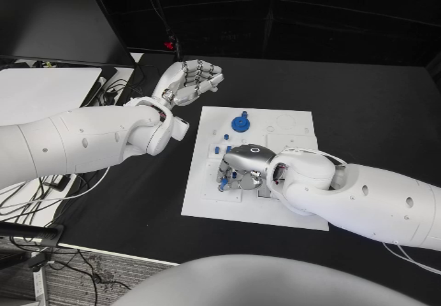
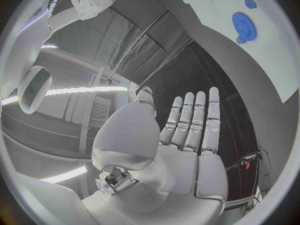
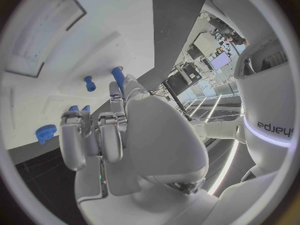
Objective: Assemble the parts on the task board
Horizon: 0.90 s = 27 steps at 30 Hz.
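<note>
The white task board (image 1: 292, 130) lies mid-table. A blue gear (image 1: 241, 122) stands near its far edge, with small blue pegs (image 1: 227, 136) close by; the left wrist view shows the same gear (image 2: 241, 22) on the board (image 2: 212, 5). My right hand (image 1: 245, 167) is low over the board's left-middle, fingers curled down among small blue parts (image 1: 224, 185). In the right wrist view, blue pegs (image 3: 90, 83) and a small gear (image 3: 45, 133) lie beyond its bent fingertips (image 3: 74, 135); whether they pinch a part is hidden. My left hand (image 1: 188, 81) hovers off the board's far-left corner, its fingers (image 2: 195, 120) straight and holding nothing.
A dark monitor (image 1: 55, 25) and a white side surface (image 1: 46, 89) stand at the far left. Cables (image 1: 55, 185) hang off the table's left edge. Black tabletop (image 1: 368, 95) stretches to the right of the board.
</note>
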Each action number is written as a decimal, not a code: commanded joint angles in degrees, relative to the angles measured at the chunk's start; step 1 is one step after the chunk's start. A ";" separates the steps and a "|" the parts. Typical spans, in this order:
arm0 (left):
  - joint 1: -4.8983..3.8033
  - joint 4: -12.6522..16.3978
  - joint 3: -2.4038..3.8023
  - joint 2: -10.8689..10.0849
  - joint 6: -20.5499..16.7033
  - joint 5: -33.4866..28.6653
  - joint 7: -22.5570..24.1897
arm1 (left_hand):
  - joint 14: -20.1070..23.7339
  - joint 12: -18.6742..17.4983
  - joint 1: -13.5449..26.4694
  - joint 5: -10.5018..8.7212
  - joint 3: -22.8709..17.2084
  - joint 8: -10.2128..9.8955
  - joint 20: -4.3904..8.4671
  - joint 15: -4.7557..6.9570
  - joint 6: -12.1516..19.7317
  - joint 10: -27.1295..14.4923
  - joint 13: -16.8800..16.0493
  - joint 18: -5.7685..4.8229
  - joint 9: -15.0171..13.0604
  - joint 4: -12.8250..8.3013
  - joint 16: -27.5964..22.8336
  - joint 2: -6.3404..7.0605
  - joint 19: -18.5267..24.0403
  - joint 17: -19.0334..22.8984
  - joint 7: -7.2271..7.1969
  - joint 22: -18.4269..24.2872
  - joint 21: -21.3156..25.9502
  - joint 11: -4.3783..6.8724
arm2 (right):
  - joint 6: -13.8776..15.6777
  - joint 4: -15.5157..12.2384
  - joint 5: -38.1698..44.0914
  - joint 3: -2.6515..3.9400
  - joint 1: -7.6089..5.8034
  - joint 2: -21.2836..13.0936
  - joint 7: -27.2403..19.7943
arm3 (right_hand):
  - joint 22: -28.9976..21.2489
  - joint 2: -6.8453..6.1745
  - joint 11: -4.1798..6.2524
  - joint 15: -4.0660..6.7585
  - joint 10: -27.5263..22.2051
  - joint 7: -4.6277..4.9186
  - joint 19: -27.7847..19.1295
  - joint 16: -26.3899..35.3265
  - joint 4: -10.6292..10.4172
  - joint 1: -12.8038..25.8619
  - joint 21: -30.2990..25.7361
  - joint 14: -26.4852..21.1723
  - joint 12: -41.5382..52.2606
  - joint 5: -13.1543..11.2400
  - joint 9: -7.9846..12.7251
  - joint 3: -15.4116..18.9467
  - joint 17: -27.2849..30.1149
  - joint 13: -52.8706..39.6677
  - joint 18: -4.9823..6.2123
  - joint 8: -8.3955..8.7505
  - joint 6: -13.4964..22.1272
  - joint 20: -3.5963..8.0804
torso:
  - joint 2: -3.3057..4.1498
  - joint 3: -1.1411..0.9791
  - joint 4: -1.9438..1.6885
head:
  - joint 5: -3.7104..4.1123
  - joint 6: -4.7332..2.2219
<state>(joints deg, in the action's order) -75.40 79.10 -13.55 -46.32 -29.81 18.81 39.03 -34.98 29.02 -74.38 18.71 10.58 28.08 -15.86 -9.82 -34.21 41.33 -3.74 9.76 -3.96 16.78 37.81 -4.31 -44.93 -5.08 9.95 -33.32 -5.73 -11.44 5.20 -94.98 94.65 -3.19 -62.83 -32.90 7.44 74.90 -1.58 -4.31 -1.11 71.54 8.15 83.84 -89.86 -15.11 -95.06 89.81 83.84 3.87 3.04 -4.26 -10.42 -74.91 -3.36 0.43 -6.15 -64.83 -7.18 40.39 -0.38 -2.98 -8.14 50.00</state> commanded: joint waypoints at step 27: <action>-0.08 0.03 0.05 0.05 0.34 -0.21 0.44 | -0.41 0.33 -0.61 0.33 -0.27 0.32 -0.12 0.02 -0.28 -0.01 0.10 0.64 0.06 -0.11 0.20 0.05 -0.42 0.05 3.65 0.05 -0.20 0.41 | -2.60 0.93 1.82 0.01 0.46 1.17 1.80 | 15.10 0.42 -0.29 0.21 -0.38 -0.33 6.16 -0.14 -0.04 0.13 0.19 6.16 -0.37 0.17 -0.35 -0.36 -15.09 -0.06 -0.43 0.06 -0.76 0.29 | 0.00 0.00 0.03 | 0.03 0.00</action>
<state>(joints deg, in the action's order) -75.40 79.07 -13.55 -46.29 -29.81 18.81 39.02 -34.98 29.01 -74.38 18.71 10.58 28.08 -15.86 -9.82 -34.21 41.33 -3.70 9.77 -3.96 16.78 37.81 -4.32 -44.93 -5.08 9.95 -33.33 -5.72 -11.44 4.14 -93.99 95.34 -3.20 -62.32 -31.77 8.27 74.90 -1.66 -4.51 -1.11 71.34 8.04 83.84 -89.86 -15.14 -94.97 89.81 83.84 3.87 2.93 -4.26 -10.36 -74.93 -3.36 0.42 -5.80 -65.14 -7.18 40.36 -0.38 -2.98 -8.11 50.00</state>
